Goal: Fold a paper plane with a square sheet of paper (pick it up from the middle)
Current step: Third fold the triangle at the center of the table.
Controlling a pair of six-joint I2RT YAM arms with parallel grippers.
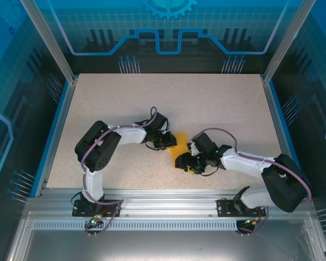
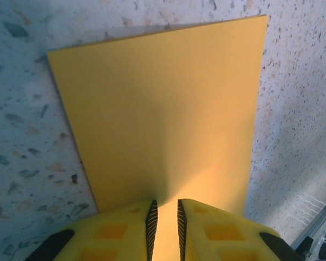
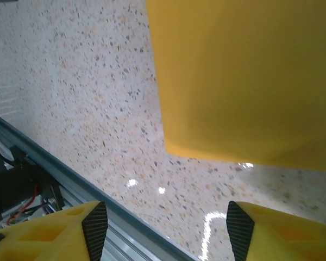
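The square sheet of paper (image 1: 181,147) is plain orange-yellow and lies on the speckled table (image 1: 206,103) between my two grippers. My left gripper (image 1: 170,142) sits at the sheet's left side. In the left wrist view its fingertips (image 2: 167,217) stand close together on the sheet (image 2: 163,109), and a soft ridge of paper runs up into the narrow gap. My right gripper (image 1: 188,162) is at the sheet's near right corner. In the right wrist view it (image 3: 167,225) is wide open over bare table, with the sheet (image 3: 244,76) lying just ahead of the fingers.
The aluminium rail (image 1: 163,196) runs along the near table edge, close behind the right gripper (image 3: 70,185). A blue rim (image 1: 57,130) bounds the table's left side. Open tabletop stretches beyond the sheet toward the back.
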